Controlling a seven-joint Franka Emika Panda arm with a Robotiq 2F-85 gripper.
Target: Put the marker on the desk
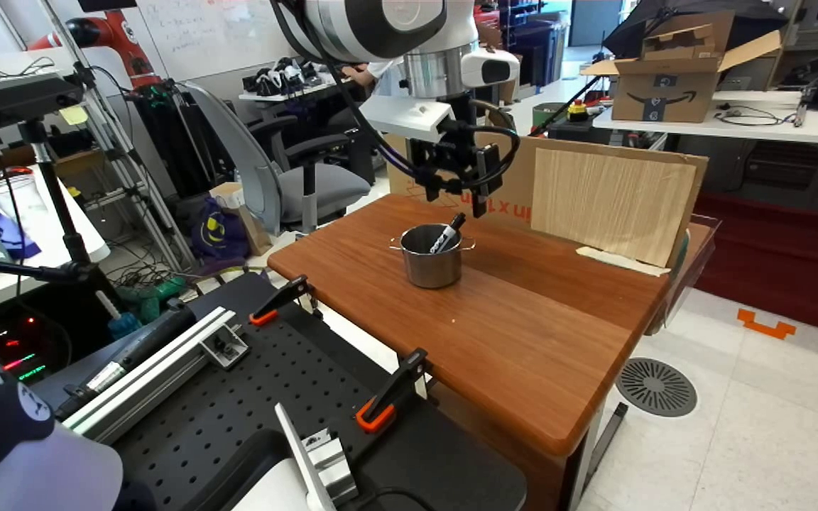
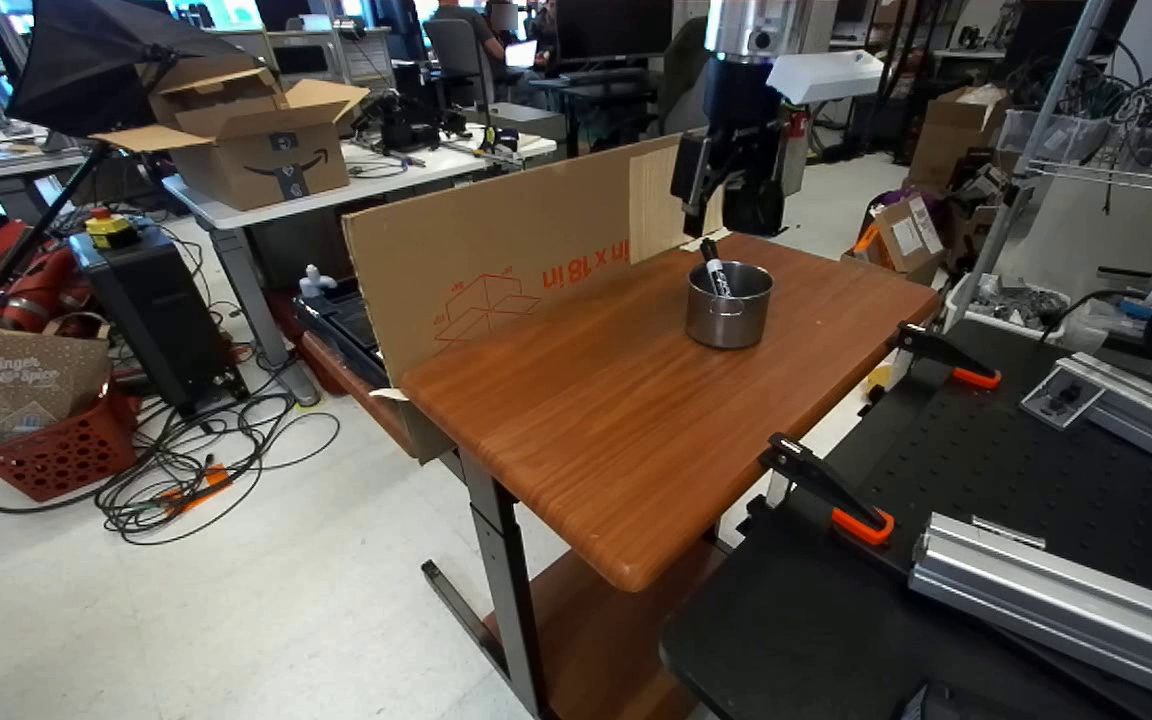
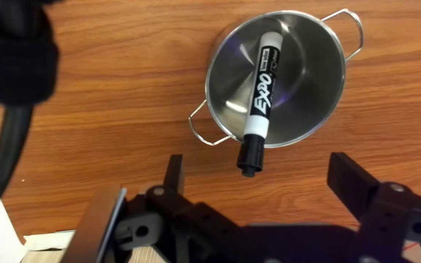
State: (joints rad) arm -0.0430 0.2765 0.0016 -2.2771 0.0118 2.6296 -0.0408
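Note:
The marker (image 3: 263, 89) has a white and black body with a black cap. It leans inside a metal cup (image 3: 305, 98) with two wire handles, cap end up and sticking out over the rim. The marker (image 1: 444, 240) (image 2: 716, 272) and the cup (image 1: 432, 272) (image 2: 724, 326) show in both exterior views. The cup stands on the reddish-brown desk (image 1: 537, 341) (image 2: 576, 420). My gripper (image 3: 257, 179) is open and empty, its fingers wide apart. In both exterior views the gripper (image 1: 456, 201) (image 2: 724, 215) hangs above the cup, apart from the marker.
A cardboard sheet (image 1: 512, 170) and a pale wooden panel (image 1: 611, 202) stand upright along the desk's far edge. Two black and orange clamps (image 1: 395, 390) (image 1: 281, 299) sit on the edge of the black perforated bench (image 1: 295, 369).

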